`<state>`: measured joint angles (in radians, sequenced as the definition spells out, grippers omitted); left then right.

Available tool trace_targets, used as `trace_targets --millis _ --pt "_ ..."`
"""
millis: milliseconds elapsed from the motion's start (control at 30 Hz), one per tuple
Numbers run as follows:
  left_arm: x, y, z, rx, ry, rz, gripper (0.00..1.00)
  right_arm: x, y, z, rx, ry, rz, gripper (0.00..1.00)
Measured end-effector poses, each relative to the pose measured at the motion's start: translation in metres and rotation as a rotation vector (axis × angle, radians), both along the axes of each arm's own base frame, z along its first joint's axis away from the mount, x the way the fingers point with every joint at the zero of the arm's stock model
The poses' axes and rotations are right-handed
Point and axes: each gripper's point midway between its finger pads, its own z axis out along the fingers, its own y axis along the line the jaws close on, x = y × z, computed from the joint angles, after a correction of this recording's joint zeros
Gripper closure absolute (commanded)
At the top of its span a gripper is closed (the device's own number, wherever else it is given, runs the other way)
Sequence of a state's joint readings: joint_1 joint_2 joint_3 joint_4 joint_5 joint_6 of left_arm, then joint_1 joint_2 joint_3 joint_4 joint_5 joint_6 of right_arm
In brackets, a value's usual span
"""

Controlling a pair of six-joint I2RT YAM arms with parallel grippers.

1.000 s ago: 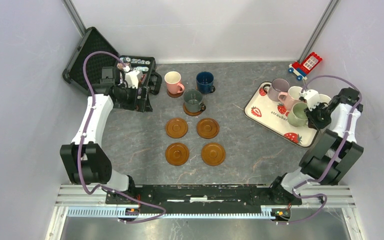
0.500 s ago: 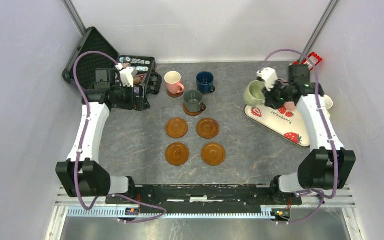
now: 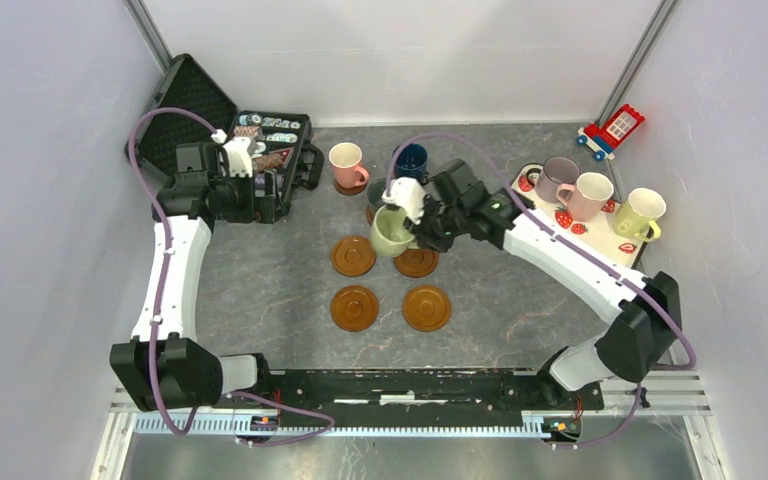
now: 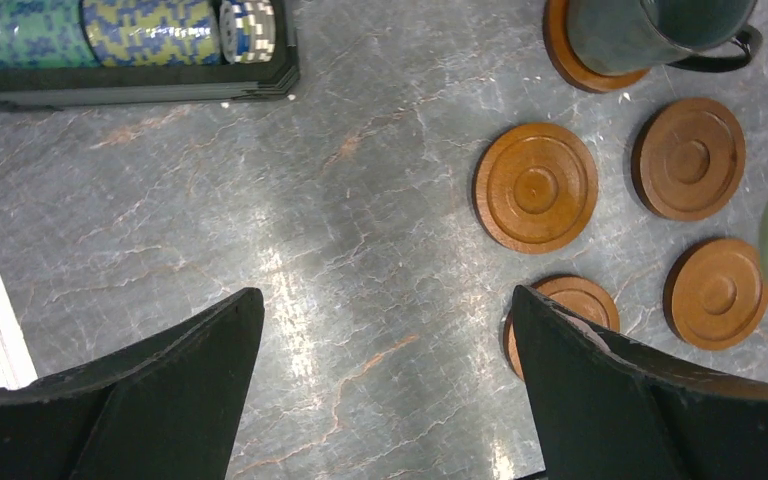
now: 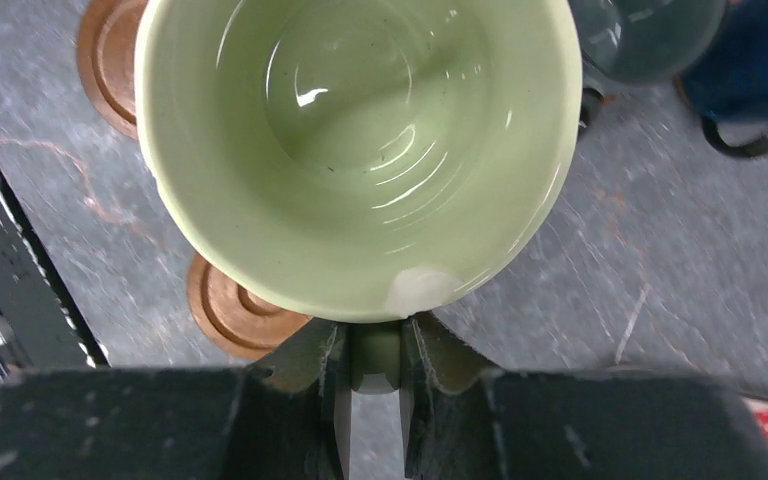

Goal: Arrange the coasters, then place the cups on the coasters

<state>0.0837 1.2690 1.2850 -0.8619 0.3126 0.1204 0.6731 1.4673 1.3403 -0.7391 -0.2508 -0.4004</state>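
- Left gripper (image 4: 385, 300): jaws spread wide and empty, hovering over bare table near the black case (image 3: 195, 100); it has barely shifted.
- 4 bare round brown wooden coasters (image 3: 354, 307): set in a square, waiting.
- Light green ceramic mug (image 5: 360, 150): carried across from the tray side, it now hangs above the far 2 coasters. Lowering looks next.
- Right gripper (image 5: 375, 350): pinched narrow on the mug's right side.
- White strawberry-print tray (image 3: 605, 228): 3 mugs remain.
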Motion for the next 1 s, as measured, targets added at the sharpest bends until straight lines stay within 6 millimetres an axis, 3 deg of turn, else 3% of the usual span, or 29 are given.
trace_targets --millis 300,533,1000 --pt "0.001 0.024 -0.001 -0.022 0.022 0.158 0.0 -0.012 0.071 -0.037 0.002 0.022 -0.048 1.0" --pt "0.001 0.034 -0.002 -0.017 0.033 0.237 0.0 -0.01 0.102 -0.076 -0.067 0.048 -0.191 1.0" --pt "0.0 0.038 -0.006 -0.008 0.044 0.27 0.0 0.014 0.117 -0.089 -0.053 0.043 -0.439 1.0"
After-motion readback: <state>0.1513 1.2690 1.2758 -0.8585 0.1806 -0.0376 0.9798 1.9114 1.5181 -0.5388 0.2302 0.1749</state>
